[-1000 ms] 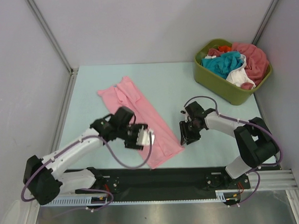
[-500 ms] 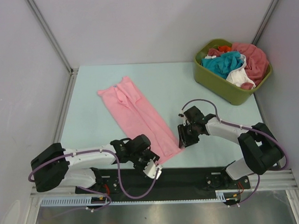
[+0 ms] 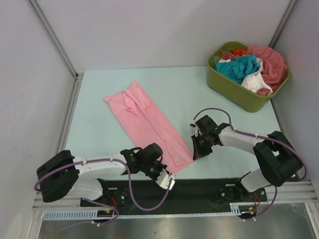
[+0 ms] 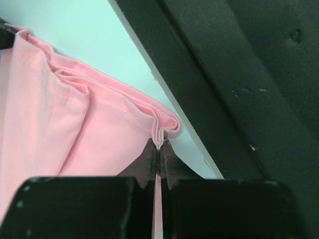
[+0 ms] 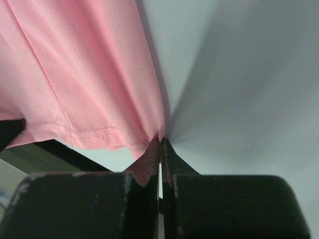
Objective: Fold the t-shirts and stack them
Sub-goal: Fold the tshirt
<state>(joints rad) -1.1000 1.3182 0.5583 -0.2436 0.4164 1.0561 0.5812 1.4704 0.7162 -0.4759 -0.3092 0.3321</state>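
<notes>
A light pink t-shirt (image 3: 149, 122), folded into a long strip, lies slantwise from the back left to the table's near edge. My left gripper (image 3: 169, 174) is shut on its near hem corner, where the bunched pink folds (image 4: 75, 129) run into the closed left gripper (image 4: 159, 145). My right gripper (image 3: 195, 154) is shut on the strip's near right corner. In the right wrist view the pink mesh cloth (image 5: 75, 64) is pinched at the tips of the right gripper (image 5: 160, 140). More t-shirts, teal (image 3: 235, 67), white (image 3: 255, 80) and coral-red (image 3: 271, 61), are heaped in the tub.
The olive-green tub (image 3: 237, 93) stands at the back right corner. The black base strip (image 3: 204, 189) runs along the near edge, right beside the left gripper. Metal frame posts (image 3: 52, 36) and grey walls enclose the table on three sides.
The left arm swung from above the shirt's middle down to its near end. Both grippers, open earlier, have shut on the hem corners. The right gripper shifted slightly nearer.
</notes>
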